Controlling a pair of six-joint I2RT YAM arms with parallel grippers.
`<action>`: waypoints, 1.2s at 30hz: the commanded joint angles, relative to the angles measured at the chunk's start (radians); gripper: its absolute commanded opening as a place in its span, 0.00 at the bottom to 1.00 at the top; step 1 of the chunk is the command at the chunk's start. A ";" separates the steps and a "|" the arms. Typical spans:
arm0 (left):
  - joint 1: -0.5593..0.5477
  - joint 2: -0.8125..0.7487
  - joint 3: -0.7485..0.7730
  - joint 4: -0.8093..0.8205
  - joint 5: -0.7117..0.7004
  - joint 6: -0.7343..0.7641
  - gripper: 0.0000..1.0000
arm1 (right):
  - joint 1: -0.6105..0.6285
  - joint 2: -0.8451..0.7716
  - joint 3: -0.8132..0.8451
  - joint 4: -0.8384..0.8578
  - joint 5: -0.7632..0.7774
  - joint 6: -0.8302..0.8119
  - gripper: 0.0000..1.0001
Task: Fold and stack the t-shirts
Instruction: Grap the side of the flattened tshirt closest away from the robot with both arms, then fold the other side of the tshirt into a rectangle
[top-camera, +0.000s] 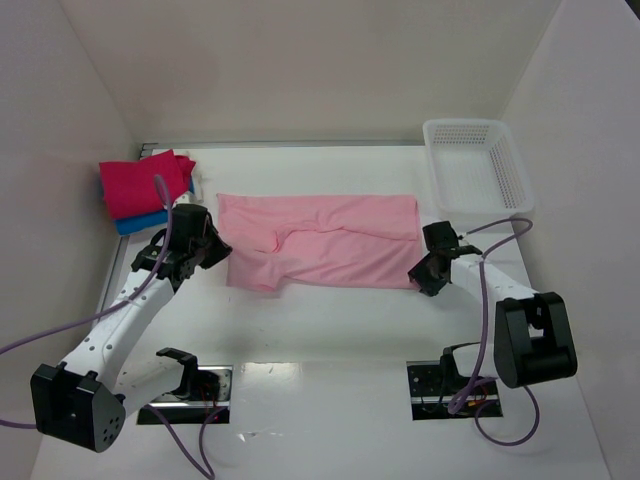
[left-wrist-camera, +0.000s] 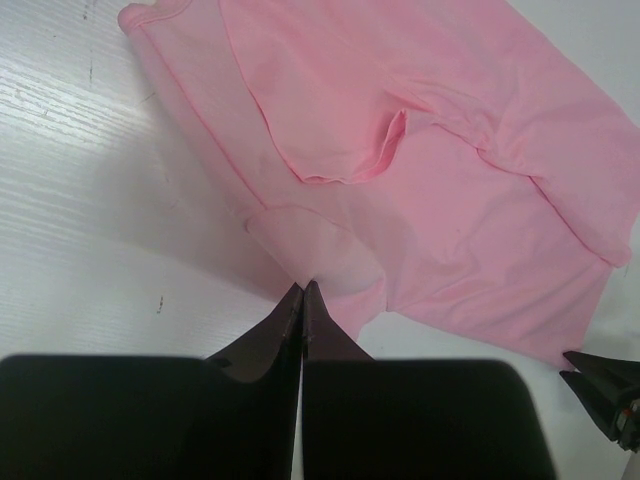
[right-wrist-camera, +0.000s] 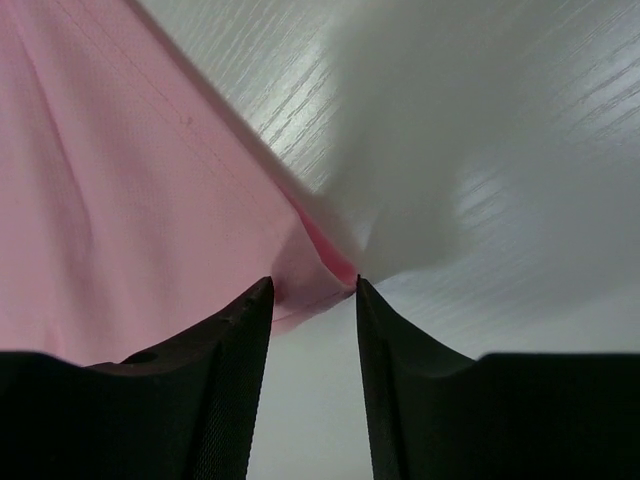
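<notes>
Light pink t-shirt (top-camera: 320, 240) flat, left of basket (top-camera: 478, 128), part-folded. Left gripper (left-wrist-camera: 303, 295) pinched tight on hem farthest from basket. Right gripper (right-wrist-camera: 313, 290) part open, basket-side corner between tips, unclamped. Magenta t-shirt (top-camera: 140, 180) stacked on blue t-shirt (top-camera: 145, 222), further left. Remaining: finish fold, stack.

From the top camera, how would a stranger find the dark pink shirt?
Go to the far left corner of the white table. There the dark pink shirt lies folded on top of a blue shirt. The pale pink shirt nearby is spread out, not piled.
</notes>
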 joint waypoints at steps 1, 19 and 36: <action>-0.003 -0.011 -0.001 0.025 0.004 0.018 0.00 | 0.019 0.052 0.018 0.021 0.032 -0.011 0.44; -0.003 0.012 0.098 0.025 -0.039 0.055 0.00 | 0.039 0.024 0.208 -0.039 0.088 -0.055 0.00; 0.078 0.267 0.199 0.178 -0.075 -0.010 0.00 | 0.020 0.327 0.552 0.100 0.079 -0.192 0.00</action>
